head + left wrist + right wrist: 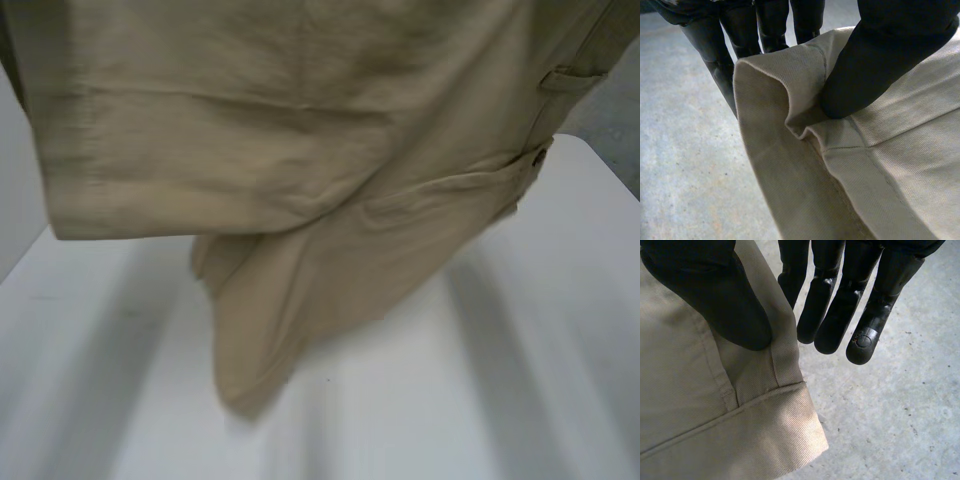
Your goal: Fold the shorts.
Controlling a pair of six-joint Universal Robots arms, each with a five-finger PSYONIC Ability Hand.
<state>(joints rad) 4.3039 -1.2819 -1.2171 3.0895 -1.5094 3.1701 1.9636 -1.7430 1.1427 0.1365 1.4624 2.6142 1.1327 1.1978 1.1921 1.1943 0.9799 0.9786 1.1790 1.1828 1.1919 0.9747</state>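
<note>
Beige twill shorts (300, 150) hang over the white counter (520, 400), with the lowest fold dangling close to it. The left hand (875, 65) pinches a stitched hem, thumb on top and fingers behind the cloth. The right hand (715, 295) clamps a hemmed corner under its thumb, fingers straight just past the edge.
</note>
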